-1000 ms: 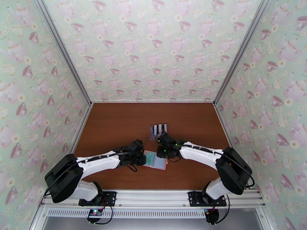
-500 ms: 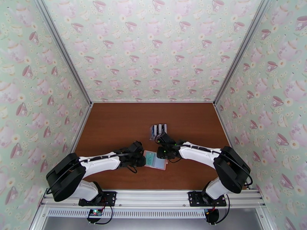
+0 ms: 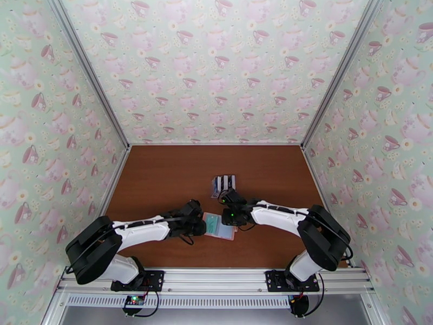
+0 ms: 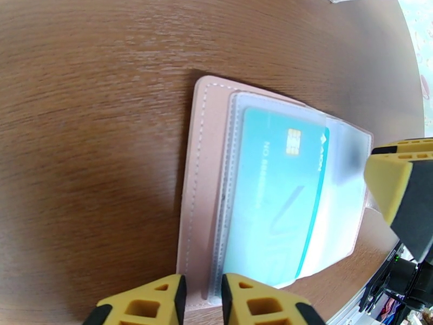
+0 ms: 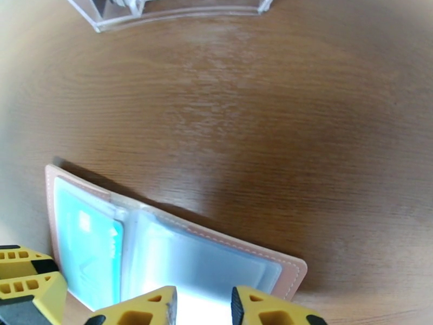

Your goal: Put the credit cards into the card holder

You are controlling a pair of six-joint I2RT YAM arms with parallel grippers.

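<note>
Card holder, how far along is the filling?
Done: the card holder lies open with one teal card in a sleeve. In hand: left gripper and right gripper sit at its edges, grip unclear. Left: dark cards stand in the clear rack.

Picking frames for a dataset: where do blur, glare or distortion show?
Left wrist: table grain bows toward the edges, teal card sharp, clear sleeve beside it hazy. Right wrist: glare whitens the card holder at the bottom edge, clear rack blurred. Top external: evenly lit, sharp.
</note>
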